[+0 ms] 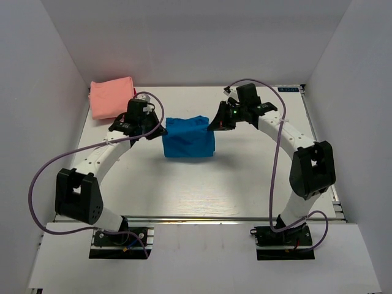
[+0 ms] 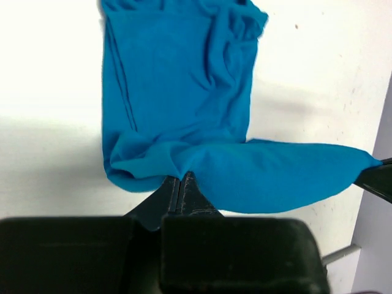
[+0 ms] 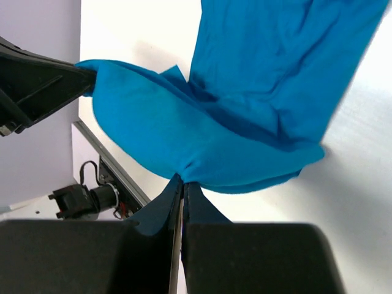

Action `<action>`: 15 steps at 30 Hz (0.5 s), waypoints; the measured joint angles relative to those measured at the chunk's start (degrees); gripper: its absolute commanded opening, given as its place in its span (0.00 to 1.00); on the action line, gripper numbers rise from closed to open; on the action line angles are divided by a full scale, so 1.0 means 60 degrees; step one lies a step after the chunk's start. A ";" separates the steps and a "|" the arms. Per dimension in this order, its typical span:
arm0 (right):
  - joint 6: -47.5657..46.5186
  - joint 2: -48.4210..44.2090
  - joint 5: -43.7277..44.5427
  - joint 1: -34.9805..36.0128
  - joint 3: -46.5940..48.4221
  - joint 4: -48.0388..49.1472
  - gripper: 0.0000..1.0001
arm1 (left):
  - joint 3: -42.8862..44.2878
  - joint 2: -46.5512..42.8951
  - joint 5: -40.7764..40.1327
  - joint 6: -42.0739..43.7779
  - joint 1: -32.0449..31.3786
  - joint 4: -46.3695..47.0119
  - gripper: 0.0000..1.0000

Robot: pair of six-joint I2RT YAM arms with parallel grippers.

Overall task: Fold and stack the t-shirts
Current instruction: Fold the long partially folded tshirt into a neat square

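The bright blue t-shirt (image 1: 188,137) is partly folded in the middle of the table, its near edge lifted between the two grippers. My left gripper (image 1: 160,125) is shut on its near left corner; in the left wrist view the gripper (image 2: 179,179) pinches the blue cloth (image 2: 184,110). My right gripper (image 1: 214,124) is shut on the near right corner; in the right wrist view the gripper (image 3: 183,182) pinches the blue cloth (image 3: 245,92). The salmon-pink t-shirt (image 1: 111,97) lies folded at the far left corner.
White walls enclose the table (image 1: 245,184) on the left, back and right. Purple cables (image 1: 277,147) loop off both arms. The table's metal edge rail (image 3: 107,162) and some hardware show in the right wrist view.
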 measured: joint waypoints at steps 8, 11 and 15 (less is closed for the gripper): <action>0.0120 0.1264 -0.0484 -0.0426 0.0987 0.0193 0.00 | 0.1286 0.1749 0.0248 0.0255 0.0324 0.0335 0.00; 0.0164 0.1752 -0.0667 -0.0561 0.1446 0.0262 0.00 | 0.1585 0.2248 0.0361 0.0321 0.0433 0.0488 0.00; 0.0244 0.2262 -0.0776 -0.0707 0.1840 0.0627 0.00 | 0.2146 0.2903 0.0623 0.0393 0.0594 0.0637 0.00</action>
